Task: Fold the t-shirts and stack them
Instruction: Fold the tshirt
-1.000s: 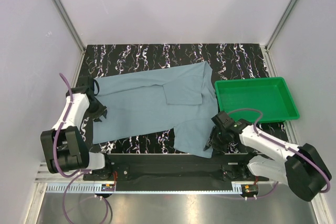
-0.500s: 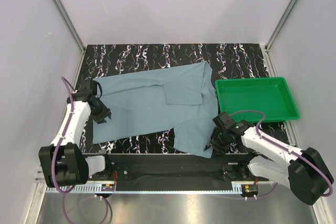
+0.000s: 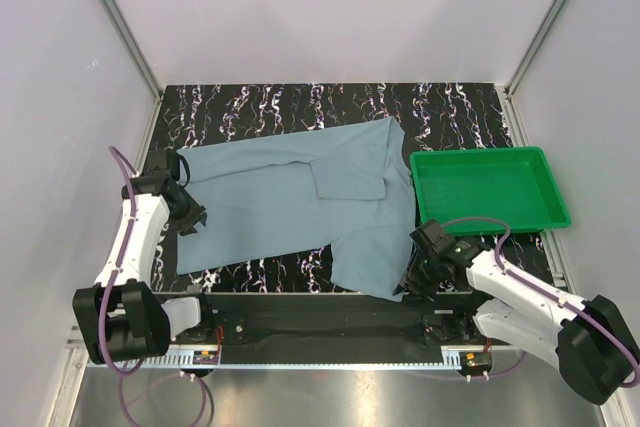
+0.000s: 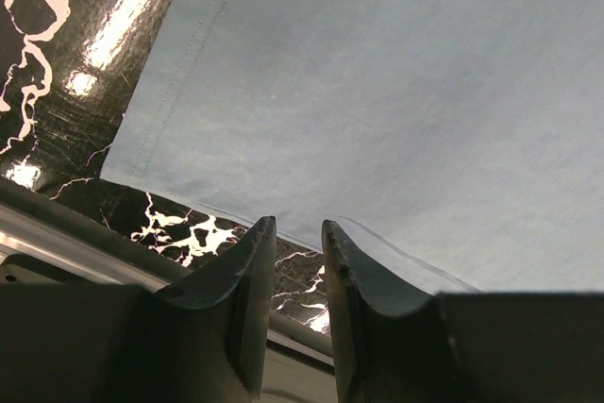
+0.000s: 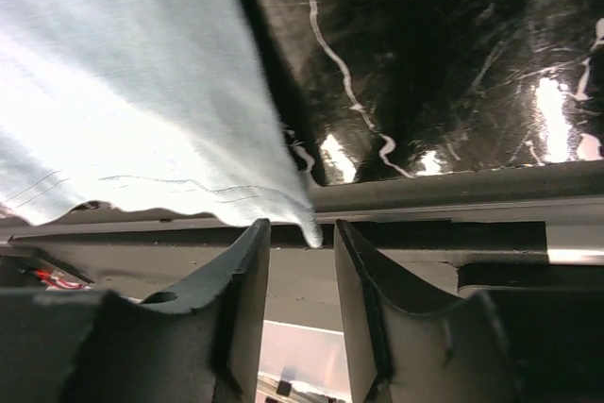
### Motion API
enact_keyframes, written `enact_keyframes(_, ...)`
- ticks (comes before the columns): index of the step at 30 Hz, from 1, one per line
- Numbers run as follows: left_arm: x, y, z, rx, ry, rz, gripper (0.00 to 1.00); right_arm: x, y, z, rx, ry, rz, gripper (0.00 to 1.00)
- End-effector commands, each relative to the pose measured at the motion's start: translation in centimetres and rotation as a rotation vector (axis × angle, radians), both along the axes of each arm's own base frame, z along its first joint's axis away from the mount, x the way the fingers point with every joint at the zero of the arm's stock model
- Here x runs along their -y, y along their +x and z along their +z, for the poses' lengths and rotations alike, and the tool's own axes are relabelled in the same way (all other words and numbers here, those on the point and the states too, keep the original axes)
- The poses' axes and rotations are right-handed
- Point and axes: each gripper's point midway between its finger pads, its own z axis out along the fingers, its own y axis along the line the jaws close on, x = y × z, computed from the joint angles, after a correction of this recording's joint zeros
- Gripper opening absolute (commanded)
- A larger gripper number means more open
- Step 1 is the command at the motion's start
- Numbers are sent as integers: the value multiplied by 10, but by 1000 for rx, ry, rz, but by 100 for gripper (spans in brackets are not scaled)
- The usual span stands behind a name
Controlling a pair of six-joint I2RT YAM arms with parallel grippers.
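One blue-grey t-shirt (image 3: 290, 197) lies spread on the black marbled table (image 3: 330, 107), one part folded over its middle. Its near right corner hangs over the table's front edge. My left gripper (image 3: 190, 217) sits at the shirt's left edge. In the left wrist view the left gripper (image 4: 297, 226) is narrowly open, the shirt's hem (image 4: 396, 92) just ahead of the tips, with nothing between them. My right gripper (image 3: 408, 282) is at the hanging corner. In the right wrist view the right gripper (image 5: 302, 226) is open, the tip of the shirt corner (image 5: 123, 92) just ahead of the gap, ungripped.
A green plastic tray (image 3: 480, 153) stands on the right of the table, beside the shirt. The table's front rail (image 3: 320, 302) runs just under the right gripper. White walls close in the left, back and right sides.
My right gripper has drawn back a little toward the front edge. My left arm has shifted slightly left, its gripper still at the shirt's left edge. The shirt has not moved.
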Motion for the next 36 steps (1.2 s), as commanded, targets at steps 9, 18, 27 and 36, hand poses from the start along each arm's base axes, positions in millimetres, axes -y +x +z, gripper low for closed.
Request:
enact_keyframes(9, -6, 6, -4, 34, -10, 45, 32, -5, 13, 4, -2, -27, -23, 7)
enact_keyframes(18, -39, -29, -14, -68, 131, 356, 35, -19, 65, 70, 144, -100, 218, 0)
enact_keyframes(27, -63, -51, -46, -58, 179, 609, 32, -5, 66, 67, 67, -124, 262, 0)
enact_keyframes(36, -85, -56, -65, -44, 178, 648, 31, 14, 54, 67, 50, -86, 159, 0)
